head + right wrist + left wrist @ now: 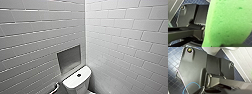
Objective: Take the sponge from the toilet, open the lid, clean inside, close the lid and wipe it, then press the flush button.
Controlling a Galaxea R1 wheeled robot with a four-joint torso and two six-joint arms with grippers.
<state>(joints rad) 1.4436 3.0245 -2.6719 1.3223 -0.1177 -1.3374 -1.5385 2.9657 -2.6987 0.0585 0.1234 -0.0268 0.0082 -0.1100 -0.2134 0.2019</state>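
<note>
Low in the head view, a white glossy ceramic toilet (77,81) is sitting against a white tiled wall (125,37). Beside the left wrist, blue mosaic floor (173,54) is showing. Against the right wrist camera, a bright green soft sponge (228,22) is looming; whether either gripper is clamped cannot be told.

two walls of glossy white oblong tiles (125,37), laid in brick courses, meet in a corner. a rectangular recessed niche with a dull grey back (69,58) sits in the left-hand wall. lower down, a curved chrome bar (55,88) shows near that wall. small dark blue square floor tiles (172,55) with pale joints cover the ground.
</note>
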